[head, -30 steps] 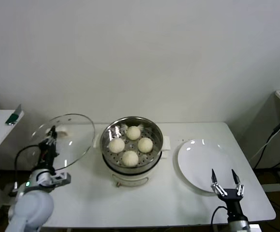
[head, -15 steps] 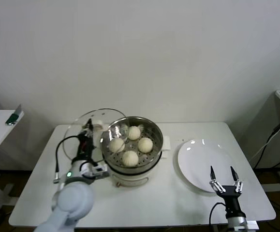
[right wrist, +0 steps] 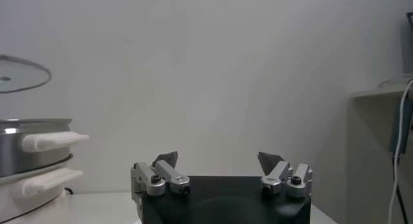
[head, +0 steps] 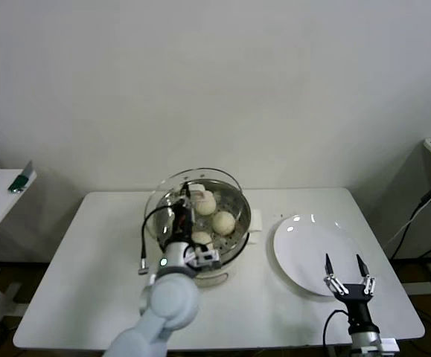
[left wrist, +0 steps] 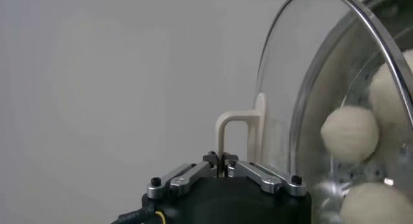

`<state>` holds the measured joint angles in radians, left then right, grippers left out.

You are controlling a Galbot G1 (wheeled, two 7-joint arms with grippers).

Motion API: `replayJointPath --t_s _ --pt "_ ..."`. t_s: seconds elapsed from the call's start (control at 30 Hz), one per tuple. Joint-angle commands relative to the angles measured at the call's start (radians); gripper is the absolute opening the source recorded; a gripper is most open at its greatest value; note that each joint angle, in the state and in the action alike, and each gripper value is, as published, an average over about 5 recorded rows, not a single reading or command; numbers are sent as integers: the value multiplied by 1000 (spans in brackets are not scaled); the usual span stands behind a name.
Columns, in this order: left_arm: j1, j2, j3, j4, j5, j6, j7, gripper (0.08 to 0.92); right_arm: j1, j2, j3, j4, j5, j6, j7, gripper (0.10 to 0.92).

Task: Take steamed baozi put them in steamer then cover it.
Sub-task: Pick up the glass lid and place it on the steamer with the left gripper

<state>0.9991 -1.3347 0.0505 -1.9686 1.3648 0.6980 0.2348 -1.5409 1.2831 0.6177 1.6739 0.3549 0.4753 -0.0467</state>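
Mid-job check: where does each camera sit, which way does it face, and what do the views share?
Head view: high, looking down at table; both arms show.
Left wrist view: behind left hand, shut on cover handle, facing baozi.
Right wrist view: behind open right hand, low by plate, facing wall.
Shared: steamer and cover.

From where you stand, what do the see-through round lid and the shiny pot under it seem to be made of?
The round clear lid looks like glass with a thin metal rim: the buns show through it. Its cream bar handle looks like plastic. The shiny round pot seems polished steel, mirror-bright, on a cream base, probably plastic.
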Motion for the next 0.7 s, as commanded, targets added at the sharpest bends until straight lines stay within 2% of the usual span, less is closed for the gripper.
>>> replayJointPath --t_s 0.03,0.7 --pt "-32 -82 73 97 73 20 -10 133 3 0 2 -3 1 8 4 823" --pt "-3 -98 32 183 140 -7 -60 133 10 9 -2 -11 0 26 19 823"
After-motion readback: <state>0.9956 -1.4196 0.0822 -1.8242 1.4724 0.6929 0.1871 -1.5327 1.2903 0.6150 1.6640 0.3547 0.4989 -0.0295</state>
